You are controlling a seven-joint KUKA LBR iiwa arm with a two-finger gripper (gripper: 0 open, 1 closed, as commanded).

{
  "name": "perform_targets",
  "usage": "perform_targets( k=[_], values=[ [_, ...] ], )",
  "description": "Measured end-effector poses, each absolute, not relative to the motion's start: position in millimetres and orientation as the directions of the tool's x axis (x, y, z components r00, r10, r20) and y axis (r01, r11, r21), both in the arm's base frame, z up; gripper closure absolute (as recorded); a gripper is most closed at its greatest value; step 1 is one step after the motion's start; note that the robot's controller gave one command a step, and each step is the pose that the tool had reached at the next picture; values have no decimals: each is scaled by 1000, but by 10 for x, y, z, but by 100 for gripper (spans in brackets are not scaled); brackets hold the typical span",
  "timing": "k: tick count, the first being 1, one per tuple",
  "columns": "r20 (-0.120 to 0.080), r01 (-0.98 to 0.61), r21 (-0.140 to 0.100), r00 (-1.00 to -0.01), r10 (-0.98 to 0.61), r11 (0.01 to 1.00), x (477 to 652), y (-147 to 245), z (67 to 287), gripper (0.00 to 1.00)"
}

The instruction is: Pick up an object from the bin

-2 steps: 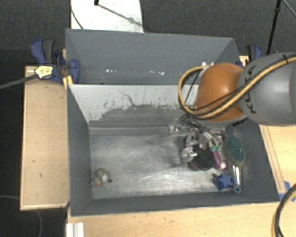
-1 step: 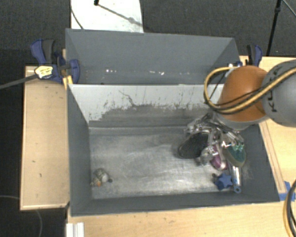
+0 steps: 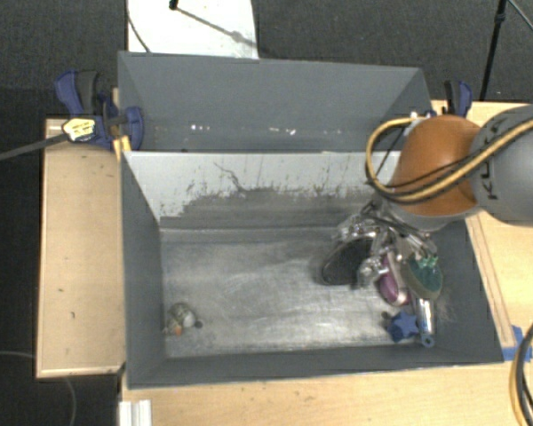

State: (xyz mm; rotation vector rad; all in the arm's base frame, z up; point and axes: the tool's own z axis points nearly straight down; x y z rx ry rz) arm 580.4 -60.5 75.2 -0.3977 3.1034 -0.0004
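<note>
- Grey metal bin (image 3: 249, 278): 1 small mottled grey-and-orange lump (image 3: 179, 318) lies alone near the front left corner, well apart from everything else.
- Black oval flat object (image 3: 340, 264): lies on the bin floor right of centre, just beside the left side of the gripper (image 3: 371, 254).
- Gripper: it is low in the bin, over a cluster of 4 things at the right end. Its metal parts overlap the black oval and the purple rounded object (image 3: 389, 285). Whether it is open or closed cannot be told, and no object can be confirmed as held.
- Teal-green rounded object (image 3: 425, 275): just right of the purple one, under the wrist.
- Blue plastic piece (image 3: 404, 326): at the front right, near the bin wall.
- Step in hand, as a judgement: the descent to grasp, with the lift not yet begun.
- Next move calls for: closing on 1 object only, probably the black oval or the purple one, then a straight vertical lift clear of its neighbours.
</note>
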Motion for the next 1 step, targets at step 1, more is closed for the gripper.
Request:
perform_targets(
  k=[1],
  values=[
    [-10,-230,-3,-973,-230,973,5822,-666,2274,100]
  ],
)
